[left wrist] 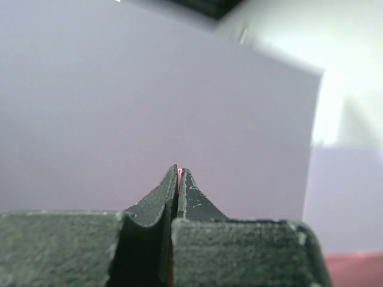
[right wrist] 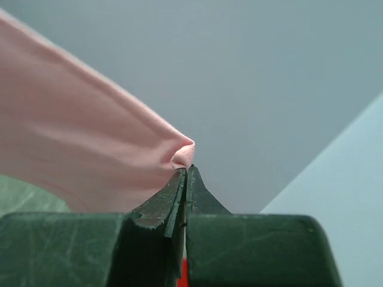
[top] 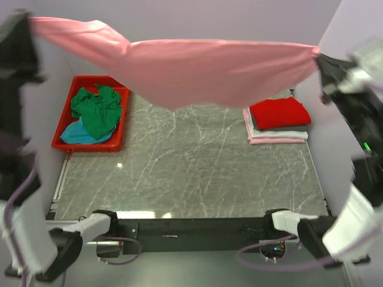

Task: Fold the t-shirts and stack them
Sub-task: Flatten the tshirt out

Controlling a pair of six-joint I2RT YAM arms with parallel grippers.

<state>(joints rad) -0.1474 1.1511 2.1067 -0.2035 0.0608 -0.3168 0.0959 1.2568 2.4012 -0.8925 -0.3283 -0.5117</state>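
Where the top view looks down on the marble table (top: 191, 173), a salmon pink t-shirt (top: 197, 72) hangs stretched above it, one end pinched by the left gripper (top: 27, 27), the other by the right gripper (top: 320, 60). At the table's left edge a red bin (top: 63, 142) holds a green t-shirt (top: 96, 110) over a teal t-shirt (top: 75, 134). At the table's right side a folded red t-shirt (top: 279, 112) tops a stack. Left wrist view: jaws pressed together, a pink sliver between the tips. Right wrist view: jaws clamped on a bunched corner of the pink cloth, above the table.
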